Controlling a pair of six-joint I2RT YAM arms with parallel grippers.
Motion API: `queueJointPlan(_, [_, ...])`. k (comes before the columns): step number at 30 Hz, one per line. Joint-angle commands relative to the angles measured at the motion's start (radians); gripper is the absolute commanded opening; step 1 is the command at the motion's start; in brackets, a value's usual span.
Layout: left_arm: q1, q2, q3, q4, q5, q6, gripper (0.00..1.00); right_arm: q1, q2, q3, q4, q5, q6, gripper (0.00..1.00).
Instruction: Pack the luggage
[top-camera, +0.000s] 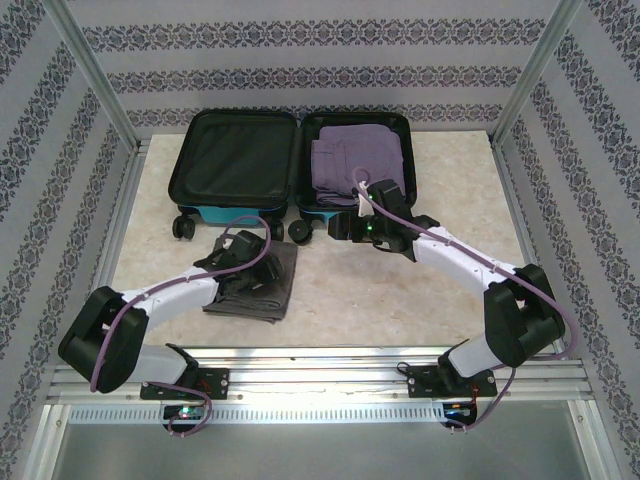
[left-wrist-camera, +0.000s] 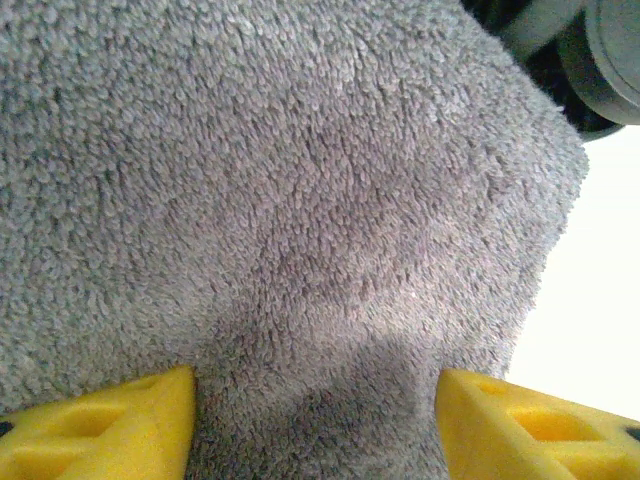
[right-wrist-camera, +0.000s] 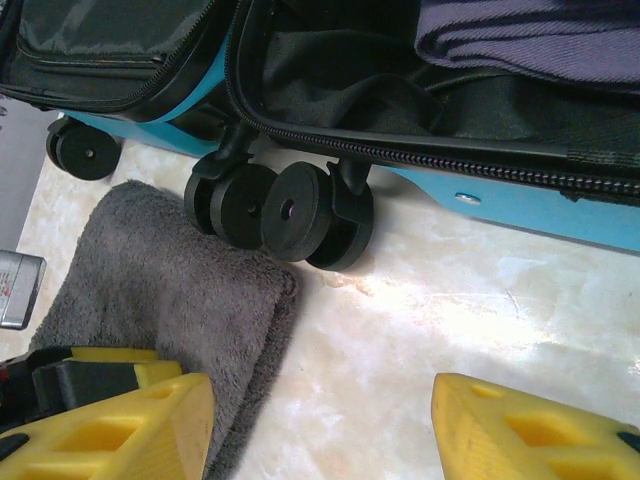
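Luggage (top-camera: 232, 160) waits at the far end of the surface (top-camera: 400, 290), flung open flat, so let's work up to it from the near edge.

Closest in, the left gripper (left-wrist-camera: 315, 425) is down on the folded grey towel (top-camera: 272, 296). Its yellow fingers (left-wrist-camera: 100, 430) are spread wide with the fluffy pile bulging between them. That looks like lining up for a pinch, and I see no bite yet. The towel seems the next thing to go in.

Just past it, the right gripper (right-wrist-camera: 320, 420) hangs well above bare surface beside the towel's corner, its fingers wide and holding nothing. My guess is it's ready to help lift or steady.

Now the snag: the suitcase's black wheels (right-wrist-camera: 290, 210) sit right at the towel's far edge, apparently touching it. The raised rim is just behind them, so the towel must clear both.

Beyond that, the left half shows only black lining. The right half already holds a folded purple garment (top-camera: 350, 160), and the right arm reaches across in front of it.
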Motion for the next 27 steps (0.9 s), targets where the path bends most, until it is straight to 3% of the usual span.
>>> queueJointPlan(1, [-0.013, -0.058, 0.033, -0.054, 0.024, -0.042, 0.67, 0.013, 0.001, -0.032, 0.008, 0.012, 0.043, 0.6])
queueJointPlan(6, [0.016, -0.16, 0.137, -0.257, -0.069, 0.068, 0.71, 0.066, 0.028, -0.12, 0.124, 0.015, 0.161, 0.61])
queueJointPlan(12, [0.174, -0.267, 0.125, -0.395, -0.049, 0.162, 0.71, 0.141, 0.068, -0.153, 0.204, 0.021, 0.228, 0.62])
queueJointPlan(20, [0.391, -0.353, 0.007, -0.351, 0.004, 0.174, 0.72, 0.211, 0.146, -0.113, 0.249, 0.002, 0.26, 0.64])
queueJointPlan(27, [0.472, -0.315, -0.039, -0.305, 0.047, 0.203, 0.71, 0.262, 0.227, -0.057, 0.261, -0.029, 0.271, 0.65])
